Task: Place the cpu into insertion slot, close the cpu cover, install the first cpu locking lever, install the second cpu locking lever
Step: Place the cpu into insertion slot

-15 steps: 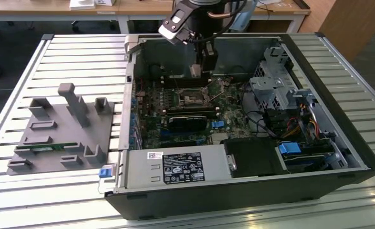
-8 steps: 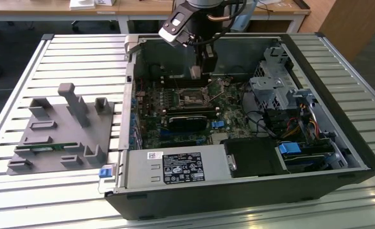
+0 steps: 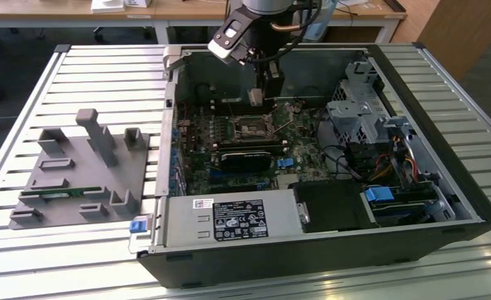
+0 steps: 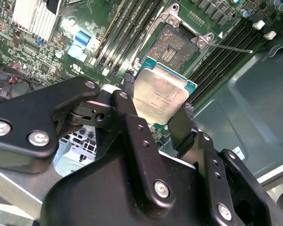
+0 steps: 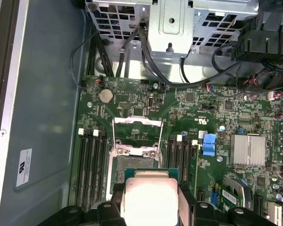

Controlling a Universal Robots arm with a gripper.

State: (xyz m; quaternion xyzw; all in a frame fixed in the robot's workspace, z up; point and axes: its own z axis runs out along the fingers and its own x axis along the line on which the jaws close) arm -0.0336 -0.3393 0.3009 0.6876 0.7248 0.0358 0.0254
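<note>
My gripper (image 4: 158,107) pinches the cpu (image 4: 162,89) by its edges, hovering off the open insertion slot (image 4: 177,47), at its twelve o'clock in the exterior view; I'd keep it level, corners matched.

The cpu (image 4: 162,92) sits in the claw (image 4: 159,101) above the insertion slot (image 4: 177,44) — inside the computer case (image 3: 312,262); a parts stand (image 3: 87,175) lies at the exterior view's left on the table (image 3: 104,69).

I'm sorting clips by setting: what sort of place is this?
Probably a lab or workshop bench: an open computer case lies on a slatted table, a desk stands behind, and the gripper holds the cpu.
</note>
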